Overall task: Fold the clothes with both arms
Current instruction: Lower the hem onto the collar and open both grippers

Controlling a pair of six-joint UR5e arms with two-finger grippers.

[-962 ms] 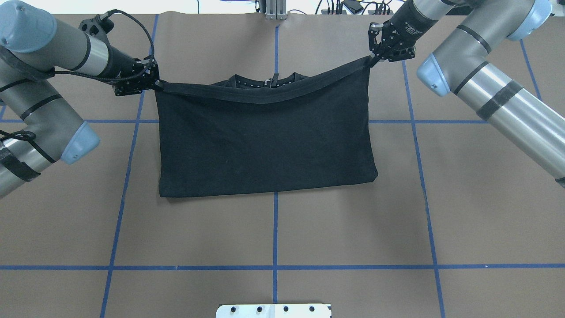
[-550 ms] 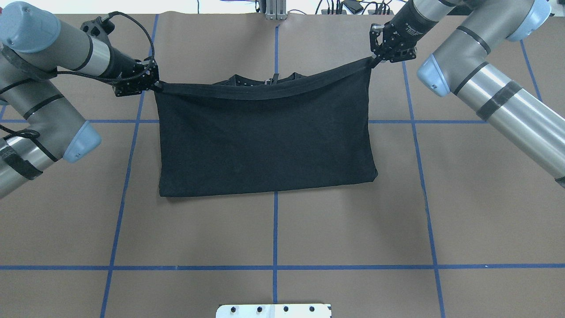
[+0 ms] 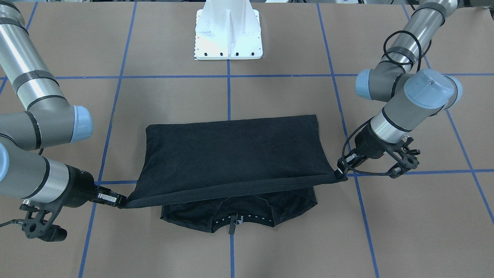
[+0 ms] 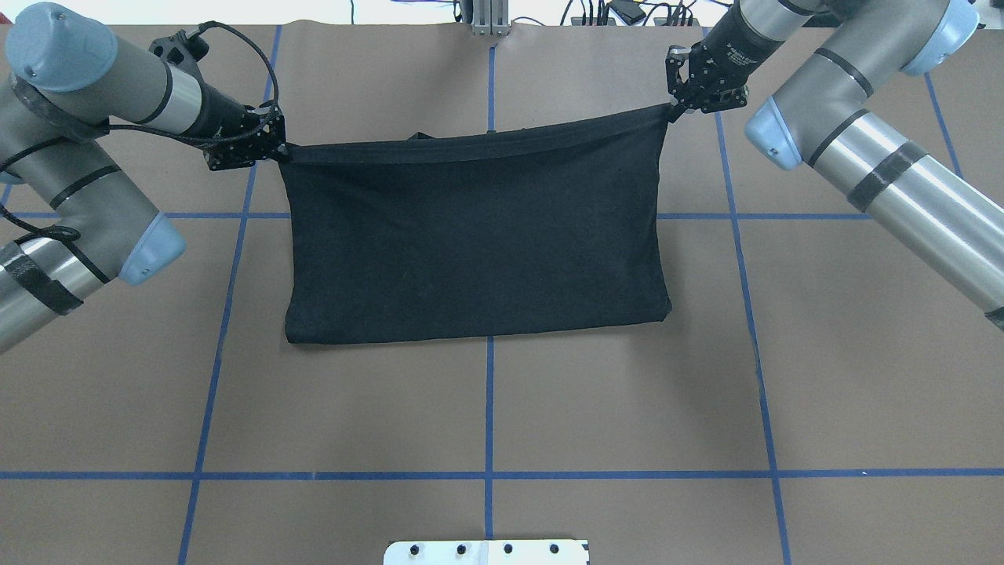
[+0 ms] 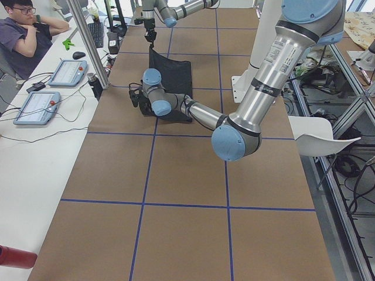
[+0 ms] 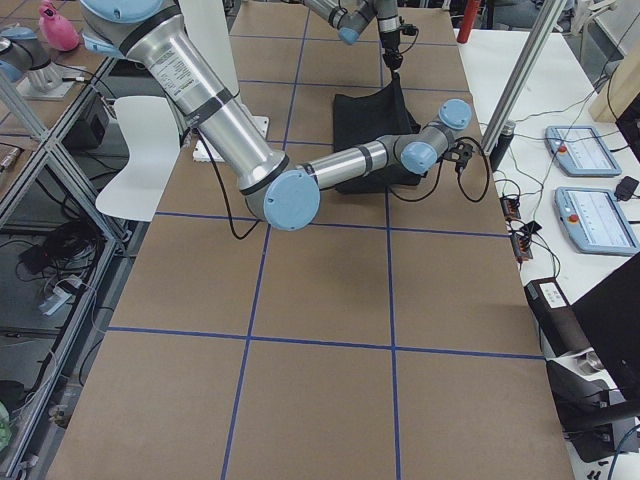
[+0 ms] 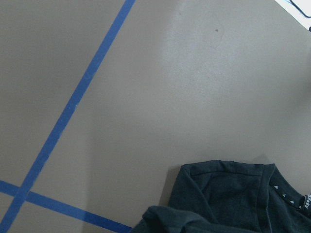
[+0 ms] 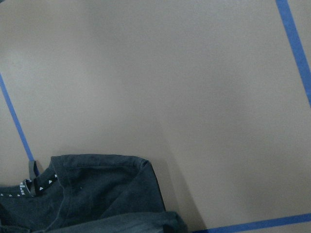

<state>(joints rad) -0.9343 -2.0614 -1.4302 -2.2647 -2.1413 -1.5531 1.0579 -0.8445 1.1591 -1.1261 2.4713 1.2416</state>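
Two corners of black short-sleeved cotton T-shirt (image 4: 478, 243) pinched in black left gripper (image 4: 278, 151) and right gripper (image 4: 676, 108), far-centre on brown surface (image 4: 627, 408); raised edge stretched over collar (image 3: 237, 221), half-fold nearly laid; lowering, release, later folds remain

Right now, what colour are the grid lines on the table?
Blue lines on the brown table; the overhead exterior view shows them best.
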